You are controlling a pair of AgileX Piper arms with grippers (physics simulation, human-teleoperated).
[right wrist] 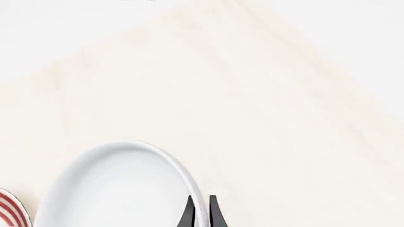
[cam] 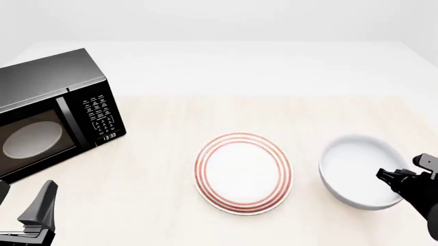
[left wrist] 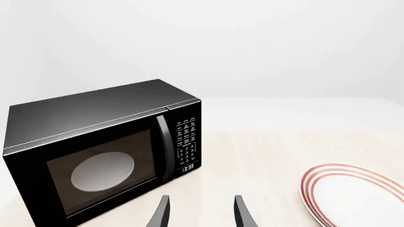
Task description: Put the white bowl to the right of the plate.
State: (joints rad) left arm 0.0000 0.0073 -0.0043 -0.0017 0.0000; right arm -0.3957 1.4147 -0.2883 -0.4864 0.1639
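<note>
Left gripper (cam: pixel 42 207) sits low at my near-left corner of the table (cam: pixel 226 110), fingers spread apart with nothing between them; I read it as parked, out of the way, since the job falls on the other side. Beyond it, at the left, the black microwave (cam: pixel 55 113) stands with its door closed and its front angled toward the centre, well apart from the dishes, so I judge it plays no part here. At centre the plate (cam: pixel 243 172) lies flat on the wood, red rings whole and nothing on it. Just beside it to the right, with a clear strip of table between, the white bowl (cam: pixel 357 166) hangs tilted from the right gripper, which is the side the task asks for. Right gripper (right wrist: pixel 201 212) is at the bowl's near-right rim: in the right wrist view its two fingers straddle the wall, one inside and one outside, pinched close on it. I take that as a rim hold for carrying a deep, smooth-sided bowl. I judge the bowl is still being carried; lowering it, letting go and lifting clear without nudging the bowl toward the plate remains.
</note>
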